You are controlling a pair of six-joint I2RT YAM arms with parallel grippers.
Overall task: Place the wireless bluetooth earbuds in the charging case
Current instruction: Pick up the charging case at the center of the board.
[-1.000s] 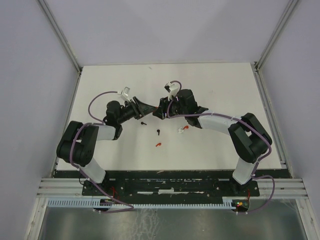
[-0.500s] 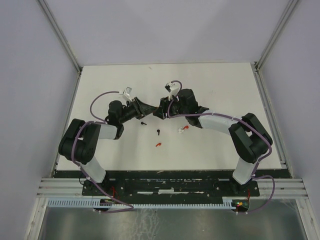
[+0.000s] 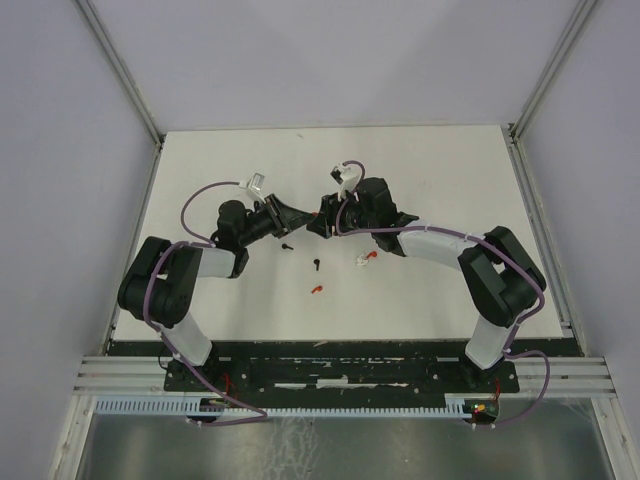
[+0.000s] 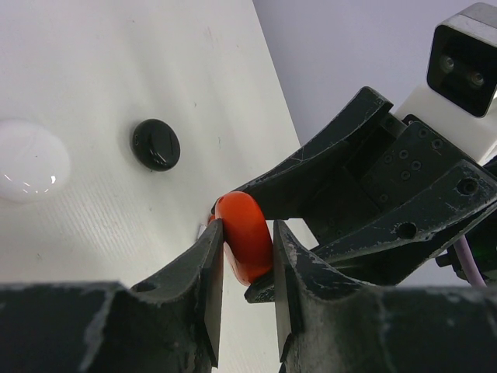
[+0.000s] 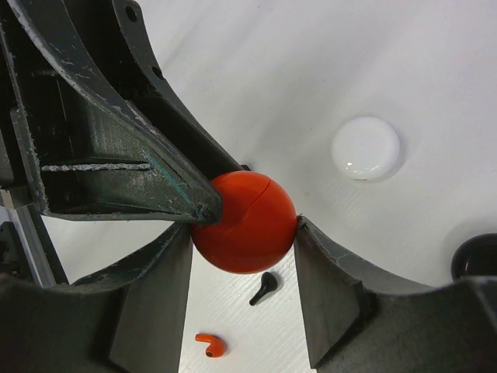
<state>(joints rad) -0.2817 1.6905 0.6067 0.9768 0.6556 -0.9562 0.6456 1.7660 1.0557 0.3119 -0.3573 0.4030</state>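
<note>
Charging case (image 5: 242, 210), red, shut: left tool (image 4: 247, 237) has just closed onto it; right tool (image 5: 245, 233) clamped on its sides; earbuds (image 3: 316, 265) loose on counter (image 3: 450, 170) at six o'clock; lid opening likely next.

The top external view looks steeply down from high at the near edge and takes in the whole counter (image 3: 450, 180). The wrist views look at close range along the left gripper (image 4: 246, 231) and the right gripper (image 5: 242, 231). They face each other and share the red charging case (image 4: 248, 252).
</note>
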